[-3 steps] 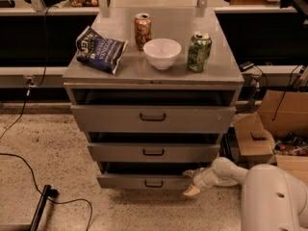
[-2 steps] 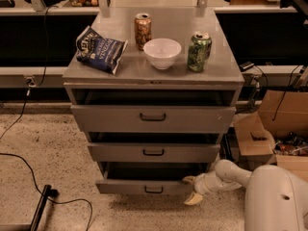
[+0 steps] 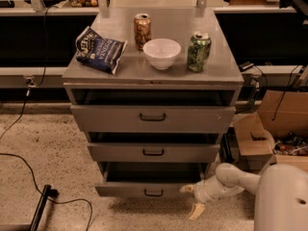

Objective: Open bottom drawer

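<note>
Camera view, read left to right. Upper frame, on the counter (image 3: 144, 72): chip bag (image 3: 100, 48), brown can (image 3: 142, 31), white bowl (image 3: 161, 53), green can (image 3: 198, 52). Below centre: the bottom drawer (image 3: 125, 190), lowest of three grey fronts, standing partly out with its dark cavity showing above the panel. Its long axis runs left to right across the frame; its front faces me, and I expect it to slide toward the lower edge. I judge it stiff sheet metal, smooth-faced, fairly heavy, running on rails; the small bar handle (image 3: 153, 193) at mid-panel looks the best hold, the top lip second. Lower right: the gripper (image 3: 192, 199), jaws spread wide and holding nothing, upper finger at the panel's right corner (contact unclear), lower finger toward the floor. Right edge: cardboard box (image 3: 269, 124)
</note>
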`<state>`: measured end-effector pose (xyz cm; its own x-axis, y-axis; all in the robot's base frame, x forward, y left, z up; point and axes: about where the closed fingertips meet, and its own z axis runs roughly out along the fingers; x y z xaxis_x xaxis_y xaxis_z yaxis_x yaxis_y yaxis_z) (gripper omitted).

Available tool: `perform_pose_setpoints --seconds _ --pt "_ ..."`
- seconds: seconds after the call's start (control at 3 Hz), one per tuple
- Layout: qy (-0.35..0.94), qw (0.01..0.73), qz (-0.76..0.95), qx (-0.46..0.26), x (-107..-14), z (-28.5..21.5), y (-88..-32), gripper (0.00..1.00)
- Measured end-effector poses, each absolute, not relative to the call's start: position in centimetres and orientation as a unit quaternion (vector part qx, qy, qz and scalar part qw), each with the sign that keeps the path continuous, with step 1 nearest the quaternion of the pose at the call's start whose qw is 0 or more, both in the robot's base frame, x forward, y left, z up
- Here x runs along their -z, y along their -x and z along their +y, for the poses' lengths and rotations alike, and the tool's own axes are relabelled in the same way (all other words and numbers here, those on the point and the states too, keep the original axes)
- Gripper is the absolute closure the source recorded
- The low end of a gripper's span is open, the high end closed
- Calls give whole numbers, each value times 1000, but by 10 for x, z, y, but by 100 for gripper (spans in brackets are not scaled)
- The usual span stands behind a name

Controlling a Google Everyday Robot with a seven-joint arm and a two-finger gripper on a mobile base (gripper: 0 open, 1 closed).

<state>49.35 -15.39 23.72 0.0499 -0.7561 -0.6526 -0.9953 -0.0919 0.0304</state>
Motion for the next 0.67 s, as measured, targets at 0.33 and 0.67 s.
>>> perform_pose_setpoints --seconds 0.33,0.67 --pt "693 269 619 -256 -267 -152 -494 0" --pt "688 299 621 -228 -278 -152 -515 0"
